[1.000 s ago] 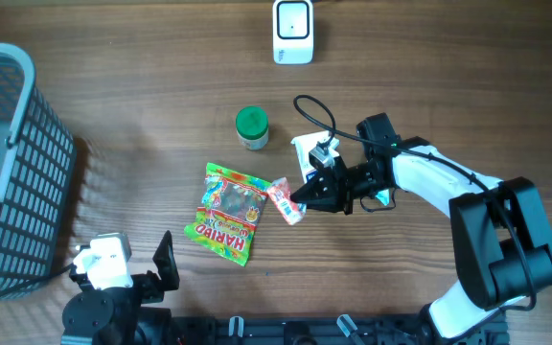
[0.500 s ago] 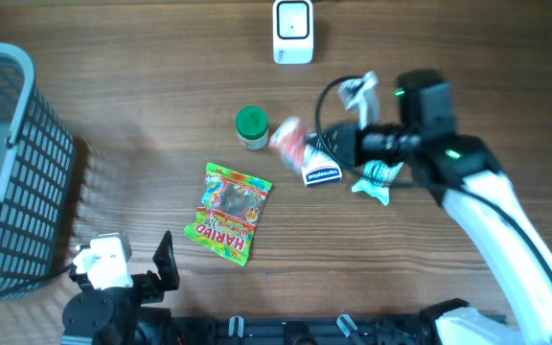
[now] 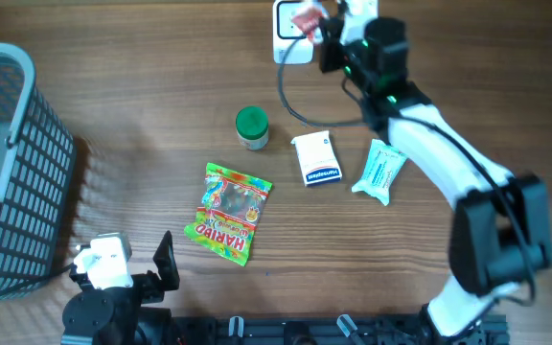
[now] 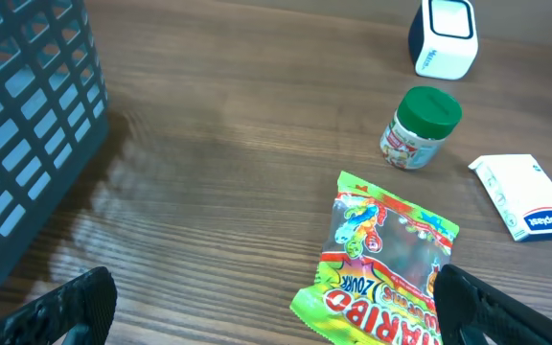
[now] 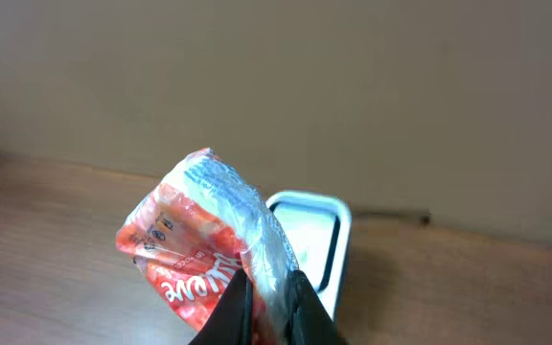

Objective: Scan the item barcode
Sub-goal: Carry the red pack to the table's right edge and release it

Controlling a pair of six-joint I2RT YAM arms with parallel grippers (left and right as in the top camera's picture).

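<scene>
My right pincer [image 5: 264, 292] clenches the red packet [image 5: 204, 240] — scanner [image 5: 310, 230] just beyond it, dead ahead; packet's long axis slants up-left.

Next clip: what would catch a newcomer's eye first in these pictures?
The right gripper pinches a red-and-white snack packet over the white scanner at the far edge of the table. Nearer the robot, a bright gummy bag lies in the middle, and a large grey basket fills the left side.
</scene>
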